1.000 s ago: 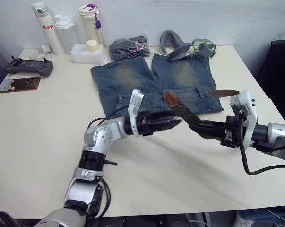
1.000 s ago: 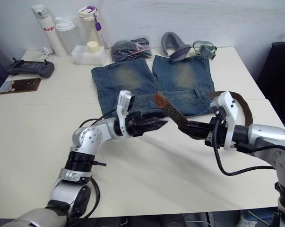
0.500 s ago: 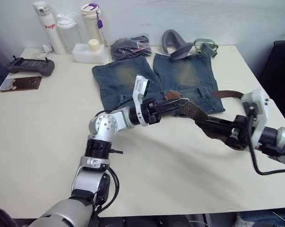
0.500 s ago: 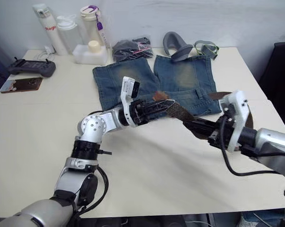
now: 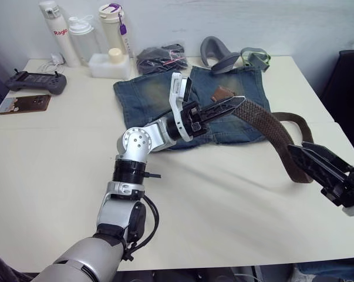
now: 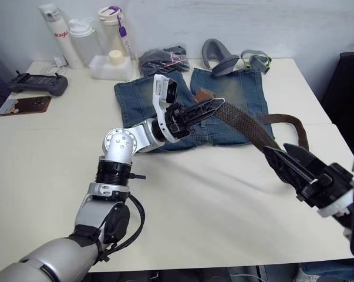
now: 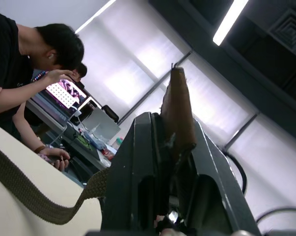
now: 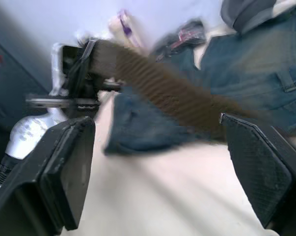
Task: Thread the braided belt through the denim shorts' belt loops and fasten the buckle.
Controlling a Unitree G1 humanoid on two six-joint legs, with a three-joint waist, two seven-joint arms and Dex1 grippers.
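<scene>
While your left hand (image 5: 226,107) pinches the braided belt's (image 5: 265,126) tan tip above the denim shorts (image 5: 153,97) and your right hand (image 6: 294,167) gapes empty, lower that tip flat toward a waistband loop.

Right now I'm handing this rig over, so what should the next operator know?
Left gripper: shut on the braided belt by its tan end, held above the denim shorts.
Right gripper: open, belt running past its fingers, not clamped.
Shorts lie flat on the table.
Done: belt end picked up.
Left: thread the belt through the belt loops, then fasten the buckle.
</scene>
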